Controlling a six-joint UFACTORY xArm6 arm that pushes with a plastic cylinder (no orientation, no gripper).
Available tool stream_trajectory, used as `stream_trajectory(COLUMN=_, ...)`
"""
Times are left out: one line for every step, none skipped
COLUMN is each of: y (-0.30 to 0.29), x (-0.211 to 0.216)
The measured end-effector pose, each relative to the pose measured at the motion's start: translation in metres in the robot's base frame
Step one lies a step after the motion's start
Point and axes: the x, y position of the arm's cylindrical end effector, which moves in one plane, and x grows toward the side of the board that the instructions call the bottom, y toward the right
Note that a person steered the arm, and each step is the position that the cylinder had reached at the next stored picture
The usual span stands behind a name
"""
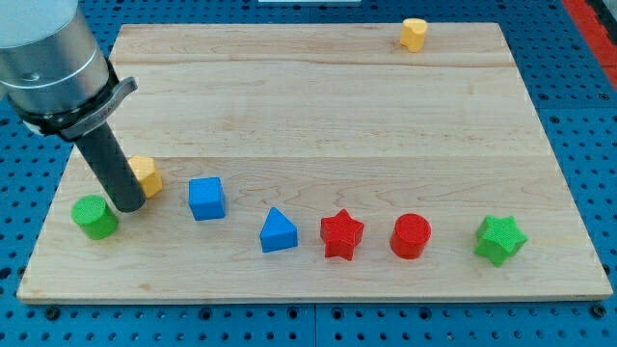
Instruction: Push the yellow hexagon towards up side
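Pale grained wood board (318,96); matt, seemingly plastic yellow hexagon (147,174); dark rod (114,171).

Across the lower part of the board (289,96) a row runs from the view's left to right: green cylinder (94,216), yellow hexagon (147,175), blue cube (206,199), blue triangle (279,231), red star (341,234), red cylinder (411,236), green star (499,239). My tip (128,204) stands between the green cylinder and the yellow hexagon, just beside the hexagon's left. Another yellow block (414,34) sits well apart, at the view's top edge, right of centre.

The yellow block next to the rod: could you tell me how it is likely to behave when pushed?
The yellow block looks rigid, squat and flat-bottomed, so it should probably slide on the wooden board, not tip. My tip sits at its left edge, so an off-centre push may well turn it.
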Motion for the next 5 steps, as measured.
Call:
stream_trajectory(y=0.016, x=0.005)
stream_trajectory(y=0.042, x=0.033)
stream_trajectory(y=0.047, x=0.063)
stream_trajectory(y=0.034, x=0.041)
stream_trajectory(y=0.029, x=-0.006)
